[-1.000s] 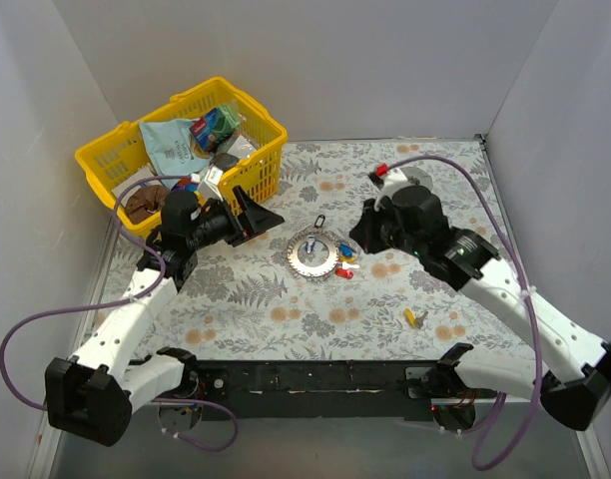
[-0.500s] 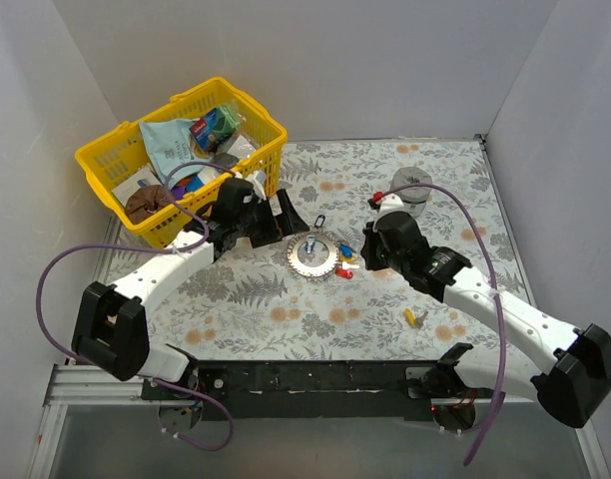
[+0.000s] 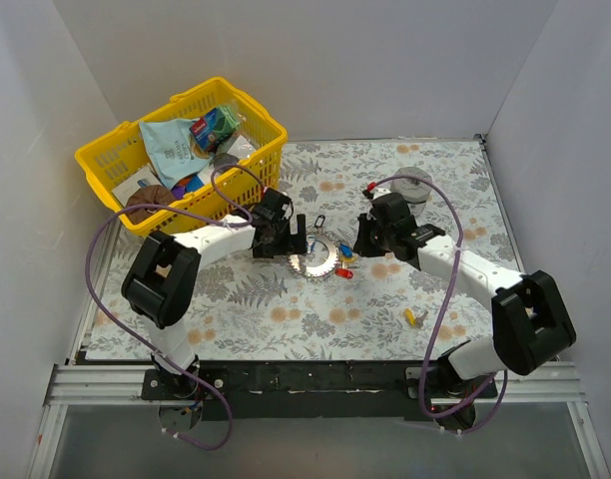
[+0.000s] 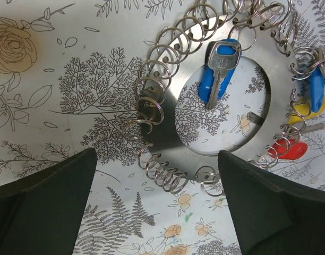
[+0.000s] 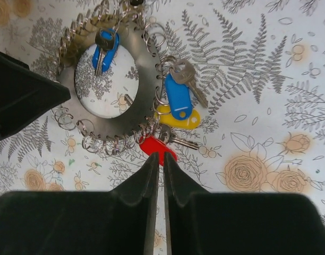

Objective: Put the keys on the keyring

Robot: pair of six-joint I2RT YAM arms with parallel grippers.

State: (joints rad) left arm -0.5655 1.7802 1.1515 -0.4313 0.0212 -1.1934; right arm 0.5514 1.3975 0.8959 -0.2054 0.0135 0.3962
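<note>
The keyring [image 3: 304,264] lies flat on the flowered table between both grippers, its silver disc [image 5: 146,79] rimmed with small wire rings. A blue key [image 4: 218,69] lies in its open centre. Blue [image 5: 178,98], yellow [image 5: 178,121] and red [image 5: 157,147] keys cluster at its right edge. A small yellow key [image 3: 409,317] lies alone further right and nearer. My left gripper [image 4: 157,159] hangs wide open over the ring's left rim, holding nothing. My right gripper [image 5: 162,156] is all but shut, with only a thin slit, its tips well above the table, just right of the key cluster.
A yellow basket [image 3: 106,165] full of packets stands at the back left, close behind the left arm. A grey roll [image 3: 413,185] sits behind the right gripper. White walls close the table at the back and on both sides.
The left arm has come down to the keyring's left rim. The right gripper has drawn in to the ring's right side, and its jaws have parted a sliver.
</note>
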